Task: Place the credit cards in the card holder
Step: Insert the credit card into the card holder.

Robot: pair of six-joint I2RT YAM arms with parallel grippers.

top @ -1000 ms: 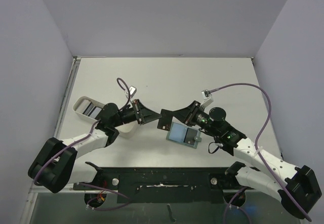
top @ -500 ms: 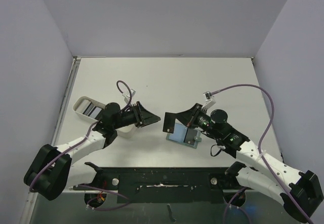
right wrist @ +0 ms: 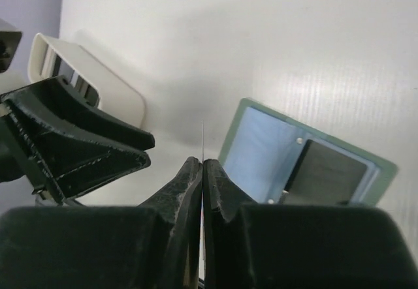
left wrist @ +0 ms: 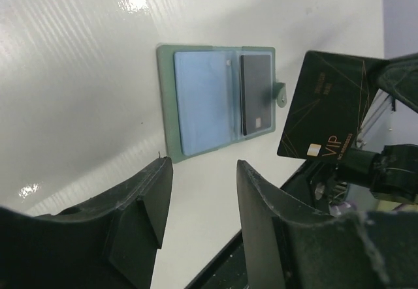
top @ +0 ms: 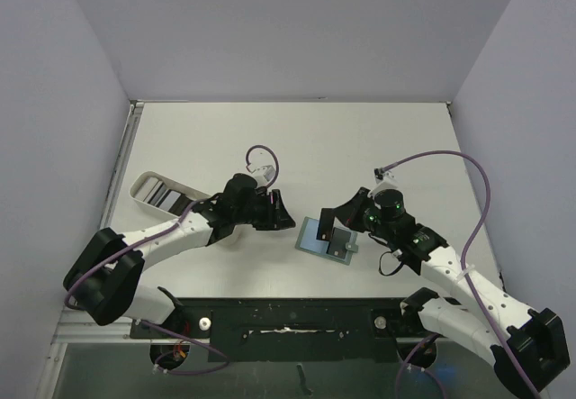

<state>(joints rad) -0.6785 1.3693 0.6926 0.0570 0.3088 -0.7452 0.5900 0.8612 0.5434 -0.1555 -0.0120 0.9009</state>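
We are seeing holder (left wrist: 202, 106) lying open, flat on table (top: 270, 138), bare table running wide behind it. 1 card (left wrist: 256, 93) sitting in tab-side pocket. We are watching right gripper (right wrist: 202, 168) pinching 2nd card (left wrist: 320, 116) on edge over holder's middle; touching or not, we are not telling. Just left, left gripper (left wrist: 201, 171) standing apart, holding nothing. Well left, tray (top: 137, 190) sitting near table edge, left arm (top: 171, 235) covering part; contents looking blurred to us.
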